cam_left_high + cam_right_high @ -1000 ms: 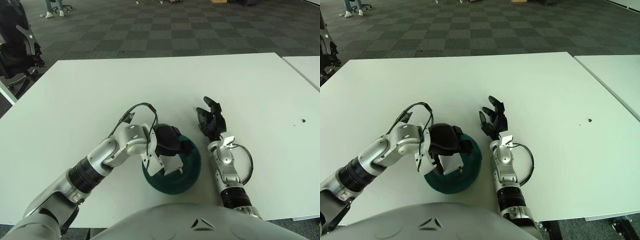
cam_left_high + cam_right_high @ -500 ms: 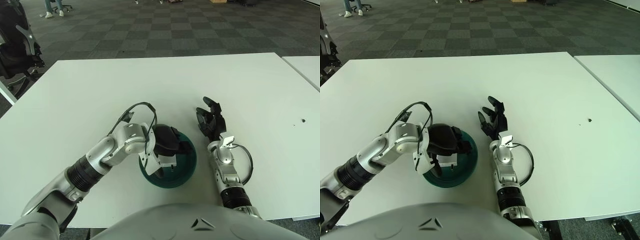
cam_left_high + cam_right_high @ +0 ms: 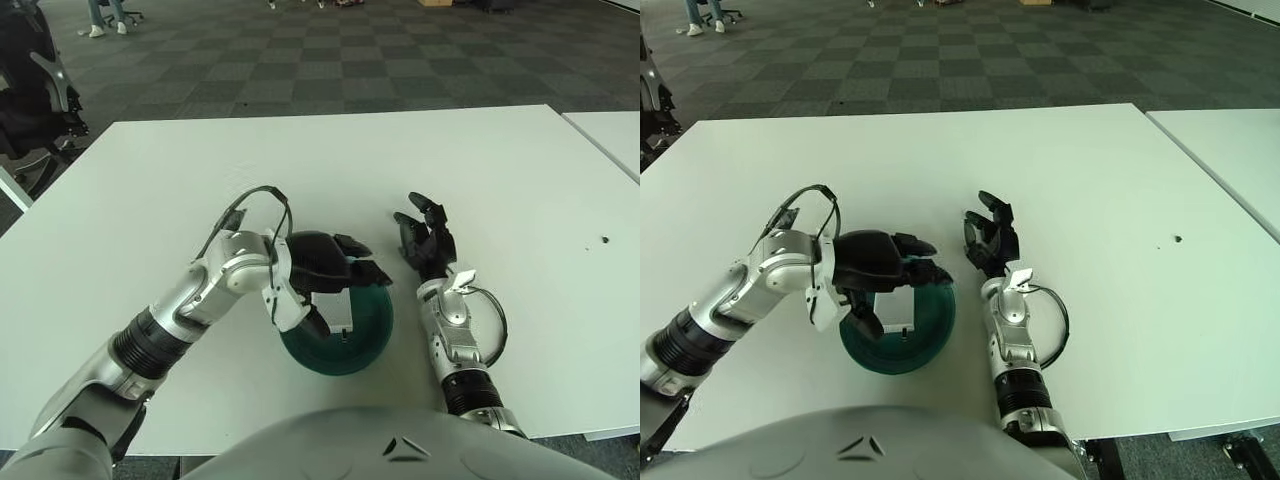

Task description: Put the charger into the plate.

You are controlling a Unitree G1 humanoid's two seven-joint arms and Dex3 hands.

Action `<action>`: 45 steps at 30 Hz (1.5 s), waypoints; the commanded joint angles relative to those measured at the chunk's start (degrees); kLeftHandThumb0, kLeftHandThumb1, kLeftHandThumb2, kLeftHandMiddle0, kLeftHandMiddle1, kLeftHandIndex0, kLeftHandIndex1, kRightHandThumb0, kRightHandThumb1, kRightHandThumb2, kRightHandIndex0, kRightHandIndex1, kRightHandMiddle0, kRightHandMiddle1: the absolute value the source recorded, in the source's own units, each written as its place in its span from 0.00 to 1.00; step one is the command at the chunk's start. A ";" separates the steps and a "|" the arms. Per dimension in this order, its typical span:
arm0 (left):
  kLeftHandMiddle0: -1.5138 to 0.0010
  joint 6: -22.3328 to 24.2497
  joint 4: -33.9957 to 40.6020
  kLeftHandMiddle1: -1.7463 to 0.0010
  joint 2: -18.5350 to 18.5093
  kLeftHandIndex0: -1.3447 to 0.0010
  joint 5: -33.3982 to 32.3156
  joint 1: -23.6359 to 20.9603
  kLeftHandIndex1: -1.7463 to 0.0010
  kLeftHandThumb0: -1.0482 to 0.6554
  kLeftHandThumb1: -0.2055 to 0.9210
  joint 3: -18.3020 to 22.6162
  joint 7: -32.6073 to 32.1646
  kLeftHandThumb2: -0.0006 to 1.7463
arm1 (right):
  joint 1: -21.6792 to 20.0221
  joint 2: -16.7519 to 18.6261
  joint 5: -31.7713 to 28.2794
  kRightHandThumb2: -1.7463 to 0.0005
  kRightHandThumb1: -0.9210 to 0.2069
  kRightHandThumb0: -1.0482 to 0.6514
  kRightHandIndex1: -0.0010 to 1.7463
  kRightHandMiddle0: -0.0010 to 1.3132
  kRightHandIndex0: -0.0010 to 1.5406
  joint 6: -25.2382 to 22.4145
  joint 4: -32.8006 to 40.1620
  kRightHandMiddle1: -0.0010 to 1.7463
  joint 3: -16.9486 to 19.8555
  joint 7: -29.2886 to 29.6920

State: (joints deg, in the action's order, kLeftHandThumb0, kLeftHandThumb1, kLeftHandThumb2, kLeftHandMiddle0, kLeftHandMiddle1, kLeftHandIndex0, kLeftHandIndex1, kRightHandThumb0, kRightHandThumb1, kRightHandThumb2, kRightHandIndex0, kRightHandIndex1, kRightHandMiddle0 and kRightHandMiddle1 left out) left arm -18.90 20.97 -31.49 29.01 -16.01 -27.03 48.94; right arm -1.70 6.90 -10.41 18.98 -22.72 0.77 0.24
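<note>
Lying released in the plate [image 3: 365, 345], the charger [image 3: 334, 310] (left hand [image 3: 315, 270] fingers now spread wide above).

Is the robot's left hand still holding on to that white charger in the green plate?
No. In both eye views the left hand, fingers spread, hovers over the charger lying in the plate.

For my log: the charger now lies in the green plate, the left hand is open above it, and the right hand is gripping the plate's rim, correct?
Not quite: the right hand is held open above the table, apart from the green plate, as the left eye view shows. The charger lies in the plate, left hand open above.
</note>
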 commanded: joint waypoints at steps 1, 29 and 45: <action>1.00 2.78 1.58 1.00 0.52 1.00 -1.18 3.03 0.98 0.00 1.00 2.54 -2.69 0.45 | 4.10 2.91 -1.75 0.68 0.01 0.30 0.31 0.00 0.16 -7.17 -6.22 0.41 0.60 -0.43; 1.00 3.72 -20.13 1.00 20.33 1.00 -17.37 18.30 1.00 0.00 1.00 24.95 -39.35 0.42 | 2.20 0.21 9.22 0.72 0.08 0.29 0.42 0.00 0.17 0.60 -15.26 0.38 -0.13 6.85; 0.89 19.68 -23.76 0.98 28.35 1.00 -29.08 23.84 0.74 0.06 1.00 33.09 -45.32 0.57 | 4.62 -1.28 11.20 0.69 0.04 0.28 0.42 0.00 0.11 0.73 -12.72 0.39 -1.54 4.50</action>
State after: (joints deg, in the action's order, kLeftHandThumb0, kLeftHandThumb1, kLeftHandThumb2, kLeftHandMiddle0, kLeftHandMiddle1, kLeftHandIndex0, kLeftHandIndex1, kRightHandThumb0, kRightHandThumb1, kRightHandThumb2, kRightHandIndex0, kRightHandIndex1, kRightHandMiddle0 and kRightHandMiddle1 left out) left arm -0.06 -1.22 -3.88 1.74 8.22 4.91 4.42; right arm -5.58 6.36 -0.29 23.82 -30.12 -0.22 5.34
